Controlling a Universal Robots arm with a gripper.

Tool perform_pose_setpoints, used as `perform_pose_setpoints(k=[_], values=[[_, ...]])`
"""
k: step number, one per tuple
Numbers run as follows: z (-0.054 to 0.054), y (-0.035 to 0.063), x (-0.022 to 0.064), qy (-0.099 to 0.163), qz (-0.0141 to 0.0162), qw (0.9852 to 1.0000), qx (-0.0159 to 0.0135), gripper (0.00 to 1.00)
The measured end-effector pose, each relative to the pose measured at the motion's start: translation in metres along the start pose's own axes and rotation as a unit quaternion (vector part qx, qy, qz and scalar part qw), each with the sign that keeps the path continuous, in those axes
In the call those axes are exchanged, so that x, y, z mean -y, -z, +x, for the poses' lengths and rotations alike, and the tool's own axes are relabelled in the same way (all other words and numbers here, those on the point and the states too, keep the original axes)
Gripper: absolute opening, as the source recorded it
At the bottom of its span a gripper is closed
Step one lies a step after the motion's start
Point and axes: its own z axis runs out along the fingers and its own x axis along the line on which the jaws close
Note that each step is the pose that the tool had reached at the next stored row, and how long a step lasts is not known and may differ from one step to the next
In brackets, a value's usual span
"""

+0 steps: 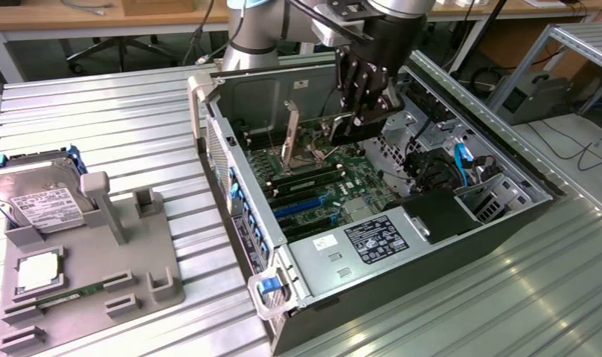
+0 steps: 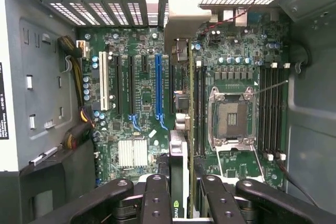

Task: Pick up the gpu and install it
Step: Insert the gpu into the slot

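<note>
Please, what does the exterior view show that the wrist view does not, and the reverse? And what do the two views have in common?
Exterior view: the hard drive and the memory stick resting on the grey holder, which lies beside the computer case.
Wrist view: the empty CPU socket and the white slot.
Both: the gripper shut on the gpu, which is held on edge over the motherboard inside the case.
</note>
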Motion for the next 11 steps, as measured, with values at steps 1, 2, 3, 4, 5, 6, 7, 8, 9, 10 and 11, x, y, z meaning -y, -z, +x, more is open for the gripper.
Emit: perform_pose_setpoints(k=[1,2,3,4,5,6,7,8,9,10,11], values=[[0.000,-0.0017,-0.0001,0.000,0.0000,1.0000,0.0000,0.27],[0.000,-0.0037,-0.0002,0.000,0.0000,1.0000,0.0000,0.27],[0.000,-0.0056,-0.0003,0.000,0.0000,1.0000,0.0001,0.27],[0.000,-0.0067,-0.0004,0.000,0.0000,1.0000,0.0001,0.27],[0.000,-0.0083,-0.0005,0.000,0.0000,1.0000,0.0001,0.27],[0.000,-0.0100,-0.0008,0.000,0.0000,1.0000,0.0000,0.27],[0.000,-0.0118,-0.0011,0.000,0.0000,1.0000,0.0000,0.27],[0.001,-0.0133,-0.0013,0.000,0.0000,1.0000,0.0001,0.27],[0.001,-0.0141,-0.0015,0.000,0.0000,1.0000,0.0001,0.27],[0.001,-0.0149,-0.0017,0.000,0.0000,1.0000,0.0000,0.27],[0.001,-0.0159,-0.0019,0.000,0.0000,1.0000,0.0000,0.27]])
